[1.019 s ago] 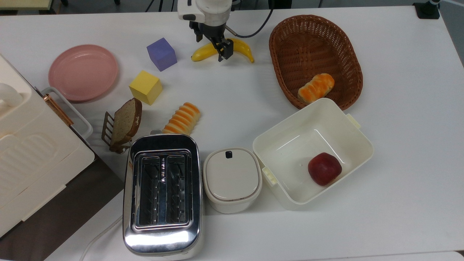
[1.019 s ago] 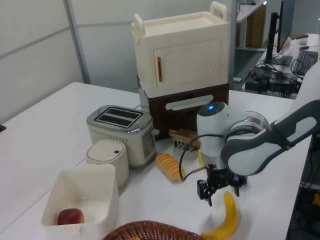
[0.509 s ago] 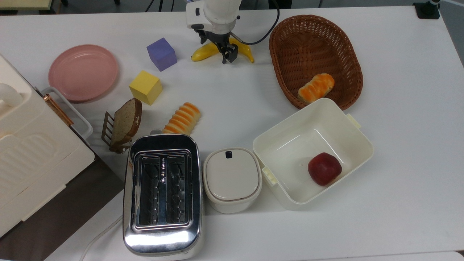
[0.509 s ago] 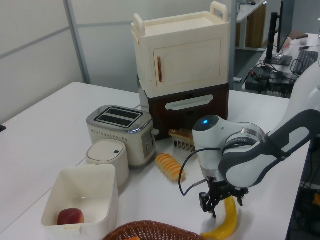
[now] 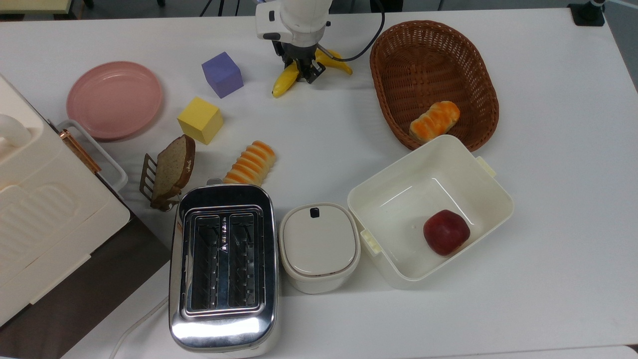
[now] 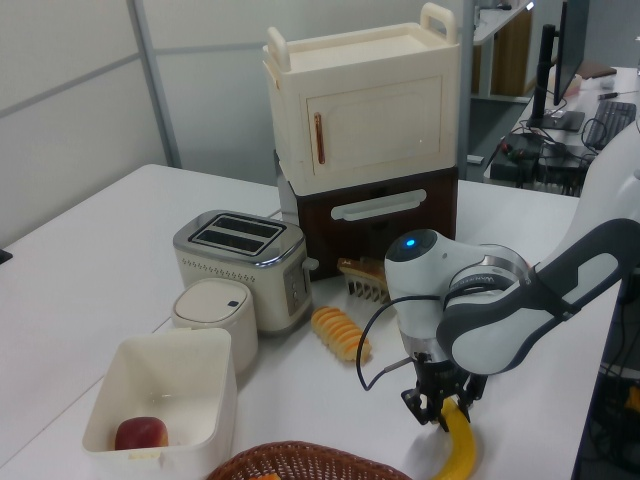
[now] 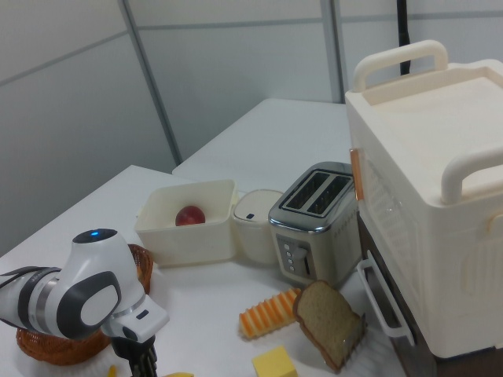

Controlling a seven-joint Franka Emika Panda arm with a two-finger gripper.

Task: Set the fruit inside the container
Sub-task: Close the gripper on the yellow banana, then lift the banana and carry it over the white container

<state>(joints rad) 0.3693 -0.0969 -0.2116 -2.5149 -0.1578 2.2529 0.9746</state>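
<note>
Since the frames half a second back, your banana (image 5: 286,80) has swung: then it lay as a shallow arch across the desk (image 5: 548,124), both ends pointing toward the top view's bottom. Now one end points down toward the top view's lower left and the other (image 5: 335,62) angles off toward the wicker basket (image 5: 433,75). The claw (image 5: 303,70) has dropped lower and sits right at the banana's middle. In the left view the claw (image 6: 440,412) is down at the fruit (image 6: 458,450), where earlier it hung just above it.

The arm stands wrist-down over the far edge of the desk in the top view, its white housing (image 5: 291,17) directly above the claw. The fingers are narrowed on the banana's middle and appear to grip it. You cannot tell whether the fruit touches the desk.

The container (image 5: 491,199) stands well apart, at the top view's lower right, open, with the red apple (image 5: 446,232) inside against its lower wall. The apple (image 6: 140,435) also shows in the left view. The lidded box (image 5: 319,247), toaster (image 5: 223,264) and two cubes have not moved.
</note>
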